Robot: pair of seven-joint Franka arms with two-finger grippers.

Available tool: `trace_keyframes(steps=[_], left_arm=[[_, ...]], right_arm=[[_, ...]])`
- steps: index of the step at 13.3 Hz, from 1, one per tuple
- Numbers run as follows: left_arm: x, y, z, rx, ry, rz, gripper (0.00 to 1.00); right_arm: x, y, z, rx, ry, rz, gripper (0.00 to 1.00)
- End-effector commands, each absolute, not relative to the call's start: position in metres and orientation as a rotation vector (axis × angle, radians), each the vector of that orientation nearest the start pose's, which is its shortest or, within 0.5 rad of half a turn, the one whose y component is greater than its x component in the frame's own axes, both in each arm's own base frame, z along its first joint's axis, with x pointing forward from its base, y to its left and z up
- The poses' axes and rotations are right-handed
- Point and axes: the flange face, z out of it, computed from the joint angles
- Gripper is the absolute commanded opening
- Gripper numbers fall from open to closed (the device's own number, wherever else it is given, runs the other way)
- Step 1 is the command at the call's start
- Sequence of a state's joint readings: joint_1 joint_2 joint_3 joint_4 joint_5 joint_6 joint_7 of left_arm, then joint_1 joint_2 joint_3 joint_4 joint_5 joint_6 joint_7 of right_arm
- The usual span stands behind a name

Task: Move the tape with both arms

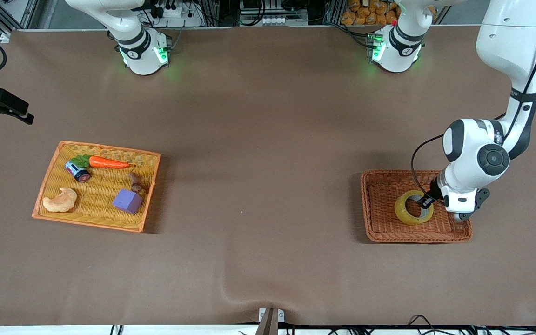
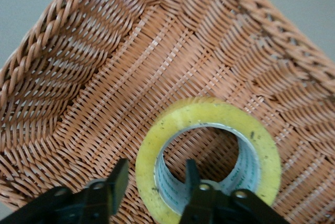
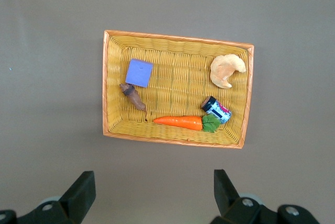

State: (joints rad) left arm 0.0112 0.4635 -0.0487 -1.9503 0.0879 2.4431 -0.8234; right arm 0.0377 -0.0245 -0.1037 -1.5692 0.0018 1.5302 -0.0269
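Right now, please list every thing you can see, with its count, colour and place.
tape: 1, yellowish, in the brown basket
brown basket: 1, at the left arm's end of the table
yellow basket: 1, orange rim, at the right arm's end
carrot: 1, orange, in the yellow basket
small can: 1, dark, beside the carrot
croissant: 1, tan, yellow basket
cube: 1, purple, yellow basket
brown piece: 1, beside the cube
left gripper: jaws straddling the tape's wall
right gripper: jaws open, waiting above the table

— What lies on your table (image 1: 268,186)?
— On my brown tabletop I see two baskets: a yellow basket (image 1: 54,160) near the edge at my right arm's end, and a brown wicker basket (image 1: 372,204) near the edge at my left arm's end.
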Motion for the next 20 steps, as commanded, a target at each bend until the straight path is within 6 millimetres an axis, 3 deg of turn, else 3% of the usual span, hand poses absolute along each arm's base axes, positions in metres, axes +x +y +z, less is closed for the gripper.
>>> trace_keyframes(steps=[1,4,8,12,14,17,20], left_arm=[[0.623,-0.021,0.271,-2.921,-1.106,-0.090,1.00],[0.622,-0.023,0.318,-2.974,-0.970,-0.155,1.00],[0.588,-0.022,0.400,-3.023,-0.680,-0.138,1.00],[0.559,-0.036,0.465,-3.086,-0.237,-0.188,1.00],[0.546,-0.042,0.492,-3.122,-0.193,-0.174,1.00],[0.538,-0.070,0.536,-3.124,-0.109,-0.060,1.00],[0.532,-0.078,0.585,-3.138,0.149,0.000,1.00]], right_arm=[[0.541,-0.039,0.634,-3.151,0.090,0.020,1.00],[0.536,-0.043,0.635,-3.147,0.107,0.056,1.00],[0.537,-0.039,0.633,-3.149,0.095,0.061,1.00],[0.541,-0.026,0.636,-3.155,0.057,0.037,1.00],[0.544,-0.032,0.630,-3.152,0.076,0.054,1.00],[0.544,-0.038,0.639,-3.153,0.095,0.028,1.00],[0.544,-0.044,0.646,-3.152,0.115,0.001,1.00]])
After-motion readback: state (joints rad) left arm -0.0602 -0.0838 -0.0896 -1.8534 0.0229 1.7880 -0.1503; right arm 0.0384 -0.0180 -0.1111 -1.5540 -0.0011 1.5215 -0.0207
